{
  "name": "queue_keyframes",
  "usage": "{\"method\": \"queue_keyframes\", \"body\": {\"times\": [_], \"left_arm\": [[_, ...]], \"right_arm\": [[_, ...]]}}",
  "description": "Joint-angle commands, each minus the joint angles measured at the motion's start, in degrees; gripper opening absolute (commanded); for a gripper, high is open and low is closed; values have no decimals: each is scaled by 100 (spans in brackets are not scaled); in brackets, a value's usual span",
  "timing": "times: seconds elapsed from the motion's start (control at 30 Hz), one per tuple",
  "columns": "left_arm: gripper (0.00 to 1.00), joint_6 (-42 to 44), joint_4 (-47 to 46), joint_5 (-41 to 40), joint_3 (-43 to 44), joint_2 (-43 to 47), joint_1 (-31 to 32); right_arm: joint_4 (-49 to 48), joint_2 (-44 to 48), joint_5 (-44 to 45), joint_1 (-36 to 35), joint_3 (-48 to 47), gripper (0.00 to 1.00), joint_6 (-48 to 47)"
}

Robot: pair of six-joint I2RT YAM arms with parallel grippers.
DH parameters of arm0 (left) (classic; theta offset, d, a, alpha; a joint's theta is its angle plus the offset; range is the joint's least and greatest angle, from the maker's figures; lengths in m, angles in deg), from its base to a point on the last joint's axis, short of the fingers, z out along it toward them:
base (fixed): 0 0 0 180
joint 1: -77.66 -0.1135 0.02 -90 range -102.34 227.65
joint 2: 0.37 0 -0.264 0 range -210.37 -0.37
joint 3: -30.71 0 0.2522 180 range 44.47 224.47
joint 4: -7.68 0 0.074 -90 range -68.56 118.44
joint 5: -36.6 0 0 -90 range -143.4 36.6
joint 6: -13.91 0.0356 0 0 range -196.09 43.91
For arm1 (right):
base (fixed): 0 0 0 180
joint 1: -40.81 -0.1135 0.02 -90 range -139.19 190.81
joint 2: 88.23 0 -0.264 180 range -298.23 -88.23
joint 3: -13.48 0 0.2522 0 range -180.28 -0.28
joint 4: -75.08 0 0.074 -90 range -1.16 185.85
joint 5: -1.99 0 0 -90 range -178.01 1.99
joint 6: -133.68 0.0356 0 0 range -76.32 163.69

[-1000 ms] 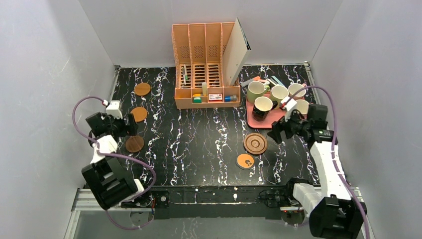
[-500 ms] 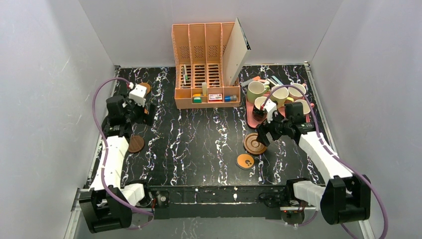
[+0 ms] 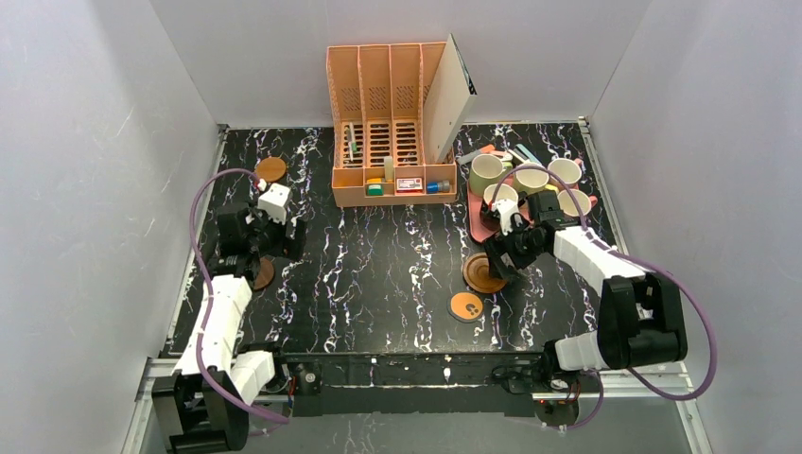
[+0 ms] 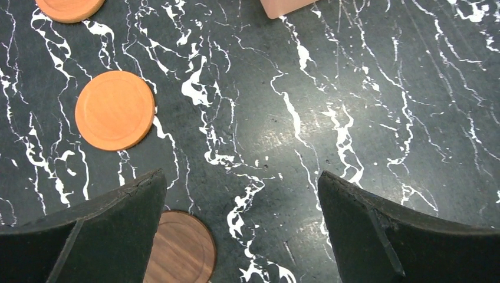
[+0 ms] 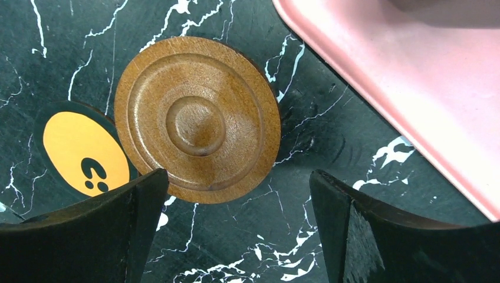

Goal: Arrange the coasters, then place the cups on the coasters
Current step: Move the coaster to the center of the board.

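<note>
While both arms hang over the black, white-veined marble table (image 3: 378,255), plain grey walls box it in on three sides. At 12 o'clock on my overhead feed stands an orange file organiser (image 3: 388,123) with a white board (image 3: 452,99) leaning on it; the small items in its front are too tiny for me to name. At 2 o'clock the pink tray (image 3: 476,227) carries the mugs (image 3: 565,172). One is an olive green mug (image 3: 487,173); the two nearest my right arm are partly covered, and I can't settle their colours.

My right gripper (image 5: 237,177) is spread wide and empty above the ringed wooden coaster (image 5: 197,118), with the orange coaster with dark marks (image 5: 82,153) just beside it at 8 o'clock. My left gripper (image 4: 240,180) is likewise spread, grasping nothing. One plain orange coaster (image 3: 270,169) lies at 10 o'clock; a second plain orange coaster (image 4: 115,110) is masked by the arm overhead and shows only on the left wrist feed. The dark brown coaster (image 4: 183,247) is cut off by the frame edge and a finger
</note>
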Motion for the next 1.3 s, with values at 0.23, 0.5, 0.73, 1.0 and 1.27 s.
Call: {"method": "queue_keyframes", "body": {"times": [0.23, 0.5, 0.73, 1.0, 1.27], "left_arm": [[98, -411, -193, 292, -374, 889, 21], [98, -462, -273, 612, -422, 871, 20], [98, -522, -333, 744, -381, 748, 256], [98, 184, -125, -1318, 459, -605, 2379], [98, 647, -66, -2764, 1430, -2232, 4660]], "right_arm": [[336, -578, -510, -522, -401, 98, 35], [325, -1074, -899, -2401, -1009, 98, -177], [-181, -603, -462, -2543, -1137, 98, -168], [-1136, 1004, 627, -1984, -539, 98, 111], [-1528, 1696, 988, -1416, -286, 98, -1]]}}
